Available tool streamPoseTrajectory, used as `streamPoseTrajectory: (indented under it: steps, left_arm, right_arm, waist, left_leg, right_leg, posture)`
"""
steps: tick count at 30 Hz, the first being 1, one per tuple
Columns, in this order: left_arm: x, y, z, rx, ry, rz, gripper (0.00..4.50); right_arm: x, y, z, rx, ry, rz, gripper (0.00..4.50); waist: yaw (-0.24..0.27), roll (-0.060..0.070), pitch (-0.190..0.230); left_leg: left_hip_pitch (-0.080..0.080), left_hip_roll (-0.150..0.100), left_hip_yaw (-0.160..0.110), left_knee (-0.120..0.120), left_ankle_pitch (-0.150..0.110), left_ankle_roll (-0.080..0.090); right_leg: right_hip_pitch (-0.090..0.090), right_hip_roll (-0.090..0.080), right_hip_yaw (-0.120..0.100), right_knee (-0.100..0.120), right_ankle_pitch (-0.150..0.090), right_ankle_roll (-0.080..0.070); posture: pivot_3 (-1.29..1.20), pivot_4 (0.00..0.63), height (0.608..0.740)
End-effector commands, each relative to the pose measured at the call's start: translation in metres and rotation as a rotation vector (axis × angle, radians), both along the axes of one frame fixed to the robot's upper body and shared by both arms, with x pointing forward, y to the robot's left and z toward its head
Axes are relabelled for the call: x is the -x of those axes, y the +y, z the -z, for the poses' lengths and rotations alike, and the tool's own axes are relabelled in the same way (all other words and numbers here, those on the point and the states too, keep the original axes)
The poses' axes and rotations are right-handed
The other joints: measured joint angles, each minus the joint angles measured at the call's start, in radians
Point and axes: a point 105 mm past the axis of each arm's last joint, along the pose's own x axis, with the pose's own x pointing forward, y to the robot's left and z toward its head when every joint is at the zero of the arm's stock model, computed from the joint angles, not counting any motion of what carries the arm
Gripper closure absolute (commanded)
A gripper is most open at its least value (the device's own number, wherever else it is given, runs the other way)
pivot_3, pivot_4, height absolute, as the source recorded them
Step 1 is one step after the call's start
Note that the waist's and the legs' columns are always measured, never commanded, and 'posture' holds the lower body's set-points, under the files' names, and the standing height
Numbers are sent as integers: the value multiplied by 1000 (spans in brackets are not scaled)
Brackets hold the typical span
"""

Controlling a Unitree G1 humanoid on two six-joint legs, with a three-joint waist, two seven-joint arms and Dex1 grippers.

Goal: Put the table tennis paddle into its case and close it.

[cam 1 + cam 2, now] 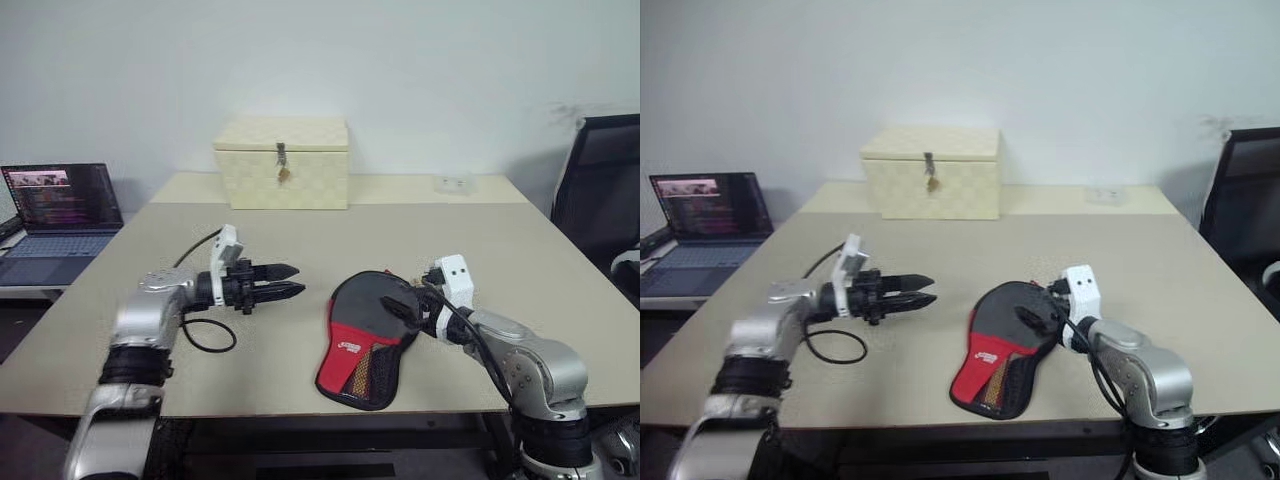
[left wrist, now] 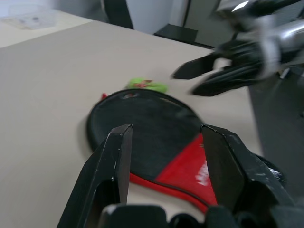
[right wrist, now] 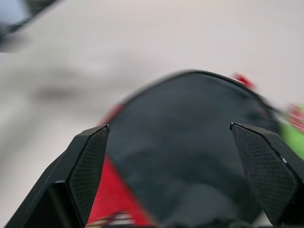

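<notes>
Right wrist view: case [image 3: 190, 142] lies beyond parted jaws.

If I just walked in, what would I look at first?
Probably the black and red case, lying flat near the front edge of the table, because it is the brightest thing there. Next you would notice the two robot claws on either side of it: the left claw held off to the side with nothing in it, and the right claw wide open right at the case. Behind them, a cream box sits at the far edge.
</notes>
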Motion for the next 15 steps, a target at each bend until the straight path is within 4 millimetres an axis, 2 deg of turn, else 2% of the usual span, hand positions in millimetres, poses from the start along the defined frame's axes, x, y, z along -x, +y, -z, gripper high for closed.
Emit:
streamPoseTrajectory:
  steps: [1, 5, 10, 13, 15]
  left_arm:
    - [12, -3, -7, -5, -17, 17, 2034]
    - [18, 0, -7, -10, -23, -15, 2034]
    - [21, -2, -6, -24, -27, -31, 2034]
    - [22, -5, -6, -26, -29, -34, 1989]
    - [22, -7, -6, -26, -30, -36, 1989]
  right_arm:
    - [-9, -18, 0, -14, -5, 119, 0]
    - [-14, -27, 20, -45, 76, 205, 0]
    - [-17, -21, 34, -80, 142, 214, 0]
    - [-21, -8, 40, -92, 165, 171, 557]
    - [-24, -4, 41, -91, 168, 144, 1219]
  waist:
    - [2, 0, 0]
    - [2, 0, 0]
    - [0, 1, 1]
    - [-5, 1, 1]
    - [-7, 1, 1]
  left_leg:
    - [0, 0, 1, 0, 0, 0]
    - [0, 1, 2, 0, 0, 0]
    - [0, 2, 4, -2, 0, 0]
    - [0, 2, 4, -2, 0, 0]
    - [1, 2, 4, -2, 0, 0]
  right_leg:
    - [0, 0, 0, 0, -1, 1]
    - [0, 0, 0, 0, -2, 1]
    - [-1, 0, 1, 0, -2, 0]
    - [-1, 0, 1, -1, -2, 0]
    - [-1, 0, 2, -1, -2, 0]
  posture:
    - [0, 150, 740]
    - [0, 150, 740]
    - [0, 150, 740]
    - [0, 150, 740]
    - [0, 150, 740]
